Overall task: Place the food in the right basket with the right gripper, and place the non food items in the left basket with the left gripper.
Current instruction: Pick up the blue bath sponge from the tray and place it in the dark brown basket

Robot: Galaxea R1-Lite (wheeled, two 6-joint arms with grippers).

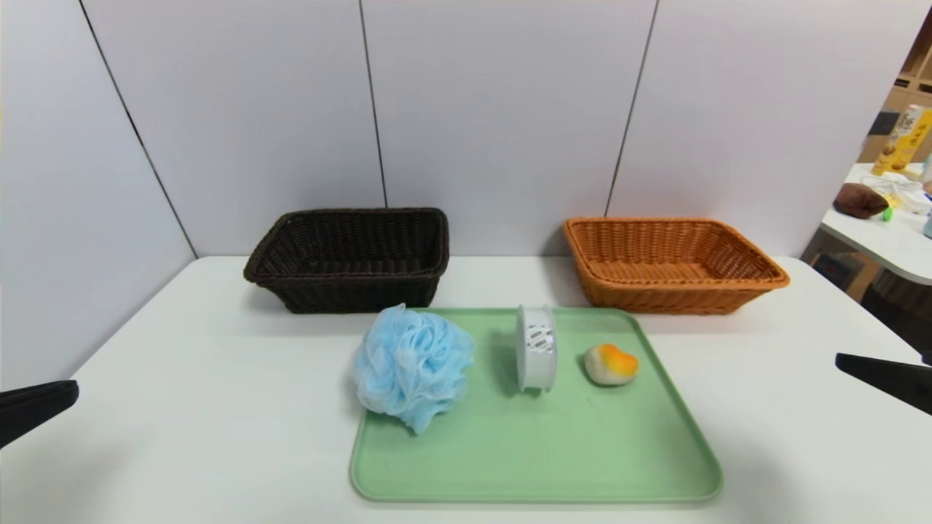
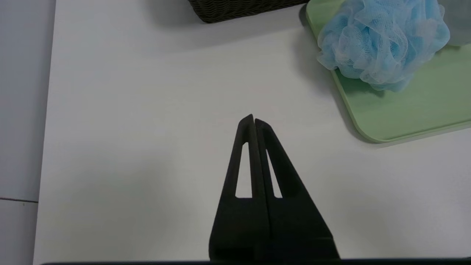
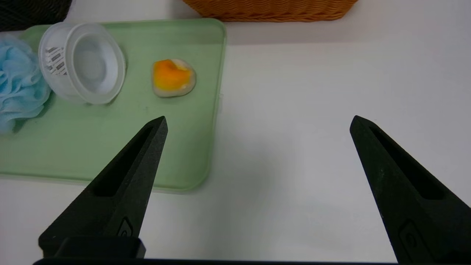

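On the green tray (image 1: 539,451) lie a blue mesh bath sponge (image 1: 412,366), a clear plastic tub on its side (image 1: 536,347) and a white-and-orange food piece (image 1: 611,364). The dark left basket (image 1: 349,258) and the orange right basket (image 1: 670,263) stand behind the tray, with nothing visible inside. My left gripper (image 2: 253,119) is shut and holds nothing, over bare table left of the tray. My right gripper (image 3: 257,123) is open wide with nothing between its fingers, over the table beside the tray's right edge. The food piece (image 3: 173,77) and the tub (image 3: 82,66) show beyond it.
Grey wall panels close off the back and left of the white table (image 1: 218,407). Off to the right stands another table (image 1: 885,233) with a yellow box and clutter. Bare tabletop lies on both sides of the tray.
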